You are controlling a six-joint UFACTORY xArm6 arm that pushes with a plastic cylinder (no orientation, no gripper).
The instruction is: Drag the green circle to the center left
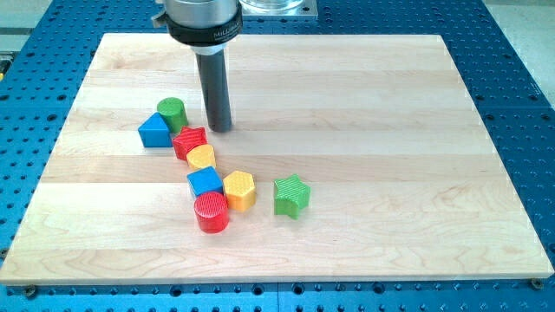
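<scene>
My tip (218,128) rests on the wooden bench (364,104), in its upper-left part, with the dark rod rising straight above it to the metal collar at the view's top. There are no fingers on this rig to read as open or closed, only the plain rod end, and it holds nothing. The green circle (172,113) stands just to the view's left of my tip and very slightly higher in the view, near it, with a strip of bare wood between the two. The blue triangle (154,131) sits at the green circle's lower left, and from here they look to be touching. The red star (190,141) lies just below and to the left of my tip, close to the green circle's lower right; I cannot tell whether it touches either one. From the red star a chain of blocks runs down the view: the yellow half-round block (201,157) against the star's lower edge, then the blue cube (205,182), then the red cylinder (211,212) at the bottom. The yellow hexagon (239,190) sits just right of the blue cube and the red cylinder. The green star (291,195) stands a little apart, further to the view's right. The bench sits on a blue perforated base plate (512,69).
</scene>
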